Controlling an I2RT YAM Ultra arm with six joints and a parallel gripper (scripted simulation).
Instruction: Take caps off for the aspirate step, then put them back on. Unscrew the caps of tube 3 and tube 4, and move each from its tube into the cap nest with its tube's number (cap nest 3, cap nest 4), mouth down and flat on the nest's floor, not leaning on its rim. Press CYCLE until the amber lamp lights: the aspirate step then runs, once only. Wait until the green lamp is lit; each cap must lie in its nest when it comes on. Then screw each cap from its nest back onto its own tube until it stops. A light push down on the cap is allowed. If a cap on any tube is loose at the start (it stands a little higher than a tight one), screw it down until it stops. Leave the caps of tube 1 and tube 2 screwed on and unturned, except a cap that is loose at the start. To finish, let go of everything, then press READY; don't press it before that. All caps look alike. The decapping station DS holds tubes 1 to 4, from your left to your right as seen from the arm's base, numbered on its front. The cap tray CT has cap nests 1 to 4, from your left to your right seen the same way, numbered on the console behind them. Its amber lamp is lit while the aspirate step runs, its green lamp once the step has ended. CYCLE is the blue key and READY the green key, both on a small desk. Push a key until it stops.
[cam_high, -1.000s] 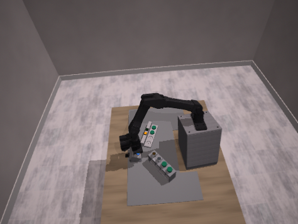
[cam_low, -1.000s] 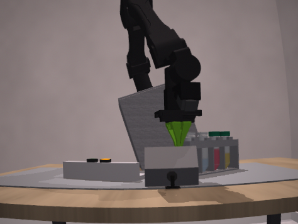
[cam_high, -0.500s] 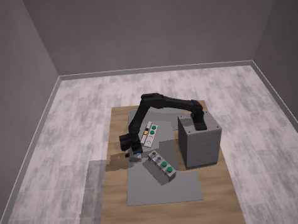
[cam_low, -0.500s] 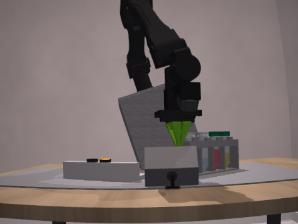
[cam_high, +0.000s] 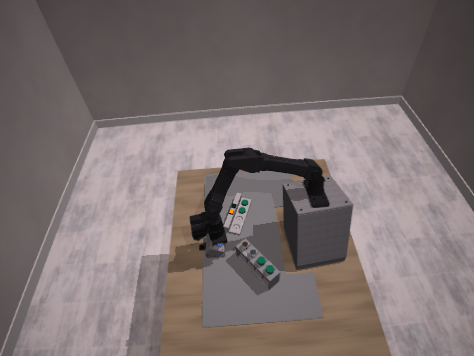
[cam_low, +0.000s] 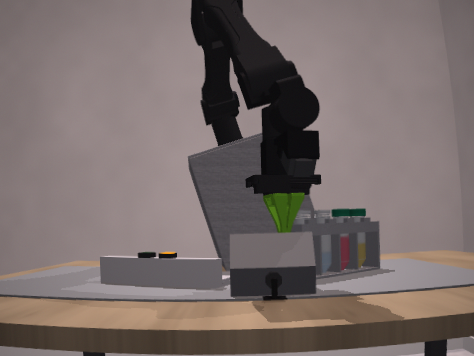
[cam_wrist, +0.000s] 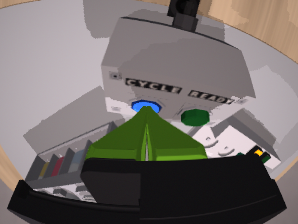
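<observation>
My gripper is shut and empty, its green fingertips pointing down onto the blue CYCLE key on the small key desk. The green READY key sits beside it, untouched. The amber lamp on the cap tray console is lit; it also shows in the side view. The lamp next to it is dark. Two green caps lie in the tray's far nests. On the decapping station, two tubes stand open and two keep green caps.
The arm's base stands on a tall grey block right of the station. The cap tray lies just behind the key desk. The grey mat covers part of the wooden table.
</observation>
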